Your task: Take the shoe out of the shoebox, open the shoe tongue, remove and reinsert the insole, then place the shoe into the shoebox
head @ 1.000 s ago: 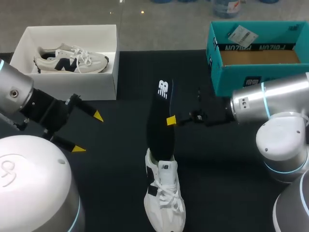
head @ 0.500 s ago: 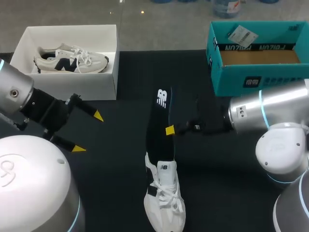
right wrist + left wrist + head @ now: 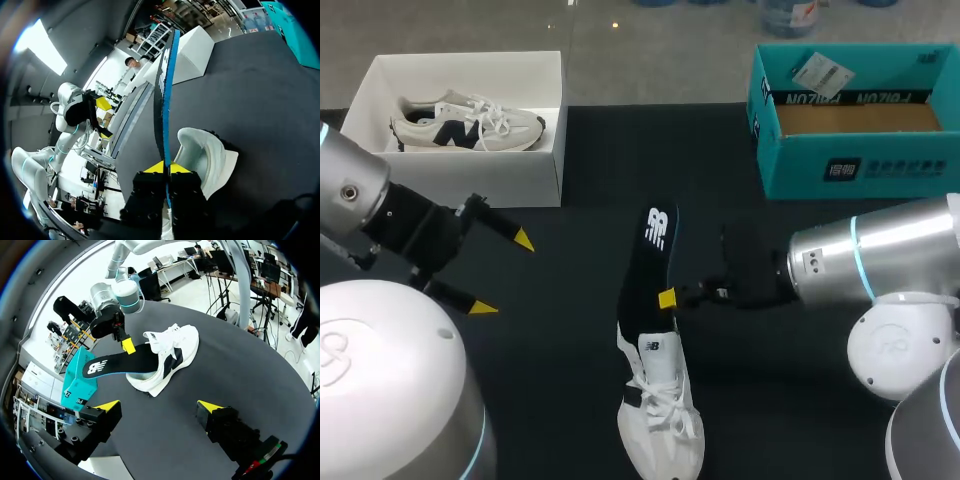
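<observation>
Shoe (image 3: 660, 420): on the worktop (image 3: 550, 380), front middle, toe toward the front edge.
Insole (image 3: 648, 262): stands out of the shoe's opening, reaching toward the back.
Right gripper (image 3: 667, 298): at the insole's right edge, clasping it from both sides.
Left gripper (image 3: 502, 274): left of the shoe, well apart.
Shoebox (image 3: 470, 180): back left, a second shoe (image 3: 465, 125) in it.
Other box (image 3: 850, 165): back right.

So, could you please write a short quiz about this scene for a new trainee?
1. True or false: the left gripper is shut on the shoe on the table.
2. What does the right gripper hold? A: the insole. B: a sock. C: a brush.
3. Fill in: the second shoe lies inside the ____.

Key
1. False: it is open and apart from the shoe.
2. A: its lower end sits in the shoe.
3. The white shoebox.
</observation>
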`<act>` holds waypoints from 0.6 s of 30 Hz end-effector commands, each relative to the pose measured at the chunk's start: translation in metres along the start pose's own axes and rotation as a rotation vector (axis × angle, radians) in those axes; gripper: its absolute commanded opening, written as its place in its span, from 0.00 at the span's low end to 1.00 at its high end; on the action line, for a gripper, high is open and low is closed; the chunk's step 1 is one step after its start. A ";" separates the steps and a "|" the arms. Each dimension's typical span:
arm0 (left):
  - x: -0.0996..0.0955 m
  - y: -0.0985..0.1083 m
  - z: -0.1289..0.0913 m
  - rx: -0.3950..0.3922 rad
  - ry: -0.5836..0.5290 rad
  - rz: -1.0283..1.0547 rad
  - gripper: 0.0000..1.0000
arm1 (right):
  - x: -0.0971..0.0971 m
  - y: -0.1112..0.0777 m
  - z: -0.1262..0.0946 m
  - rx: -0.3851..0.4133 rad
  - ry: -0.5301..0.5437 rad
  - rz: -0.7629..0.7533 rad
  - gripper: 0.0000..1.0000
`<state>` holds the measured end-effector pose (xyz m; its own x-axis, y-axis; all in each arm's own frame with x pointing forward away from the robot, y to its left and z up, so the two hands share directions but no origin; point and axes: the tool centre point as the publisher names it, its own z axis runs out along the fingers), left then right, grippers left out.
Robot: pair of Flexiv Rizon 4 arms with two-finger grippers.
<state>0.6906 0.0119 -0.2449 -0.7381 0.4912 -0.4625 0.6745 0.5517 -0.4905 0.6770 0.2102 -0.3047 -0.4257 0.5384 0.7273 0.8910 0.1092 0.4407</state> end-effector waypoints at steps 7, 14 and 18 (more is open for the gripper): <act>0.001 0.000 0.000 -0.002 0.001 0.000 1.00 | 0.001 -0.030 0.019 0.007 -0.006 0.055 0.00; 0.001 0.000 0.000 -0.002 0.001 0.000 1.00 | 0.000 -0.041 0.024 0.021 -0.003 0.085 0.00; 0.001 0.000 0.000 -0.002 0.001 0.000 1.00 | -0.001 -0.041 0.024 0.014 -0.003 0.096 0.00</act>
<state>0.6906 0.0118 -0.2452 -0.7381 0.4909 -0.4628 0.6745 0.5517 -0.4906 0.6473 0.2208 -0.3338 -0.3395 0.5446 0.7669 0.9305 0.0757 0.3583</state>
